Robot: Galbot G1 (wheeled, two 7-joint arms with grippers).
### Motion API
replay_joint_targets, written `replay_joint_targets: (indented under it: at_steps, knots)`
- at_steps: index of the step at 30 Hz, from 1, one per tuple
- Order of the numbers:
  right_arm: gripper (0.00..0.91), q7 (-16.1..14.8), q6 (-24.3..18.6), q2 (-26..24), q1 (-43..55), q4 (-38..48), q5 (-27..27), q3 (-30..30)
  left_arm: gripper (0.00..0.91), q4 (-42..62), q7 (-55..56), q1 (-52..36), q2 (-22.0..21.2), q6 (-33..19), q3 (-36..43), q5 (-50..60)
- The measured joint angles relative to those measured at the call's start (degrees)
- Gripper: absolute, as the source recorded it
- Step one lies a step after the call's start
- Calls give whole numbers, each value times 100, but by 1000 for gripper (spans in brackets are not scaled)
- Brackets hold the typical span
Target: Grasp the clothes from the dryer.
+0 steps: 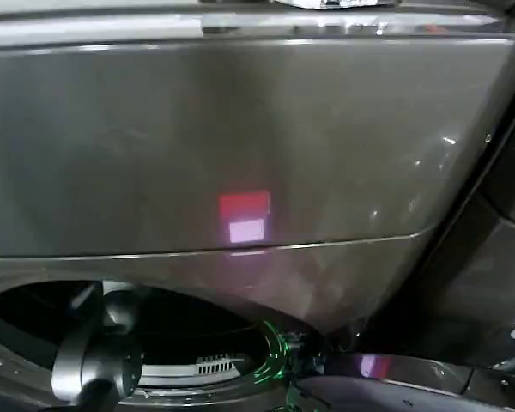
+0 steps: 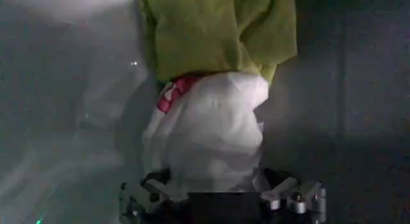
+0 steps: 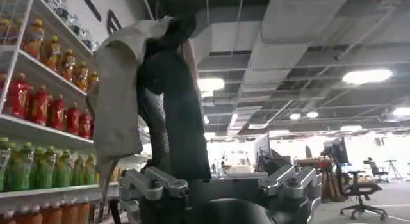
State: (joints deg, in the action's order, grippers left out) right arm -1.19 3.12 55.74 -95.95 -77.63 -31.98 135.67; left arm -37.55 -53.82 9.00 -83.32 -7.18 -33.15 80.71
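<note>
Your left gripper (image 2: 221, 196) is clamped on the clothes (image 2: 208, 126): in the left wrist view the whitish-grey piece sits squeezed between the jaws, bulging out just past them, with the yellow-green piece bunched directly beyond it and a small red patch where the two meet. Around the bundle you get dim drum wall, lit bright on one side. Fingertips are buried in the fabric, so the exact jaw gap isn't readable.

Head view is mostly the dryer (image 1: 240, 129) front panel, close up, with the red light glowing on it. The left arm (image 1: 90, 360) reaches into the dark porthole at the lower edge; the porthole is cut off by the frame.

Your right gripper (image 3: 218, 187) is pinched shut on a beige and dark cloth (image 3: 138, 91) hanging from it, aimed at ceiling lights and shelves of bottles (image 3: 38, 110).
</note>
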Motion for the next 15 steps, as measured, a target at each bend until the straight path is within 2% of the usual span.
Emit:
replay_joint_targets:
  at_steps: [9,15]
  knots:
    - [907,-120,43,48,-37,-36,14,7,0,-30,-59,51,36,-133,-46,-5]
    - [907,-201,137,76,-15,-142,19,-29,0,-347,87,219,108,24,-49,-376]
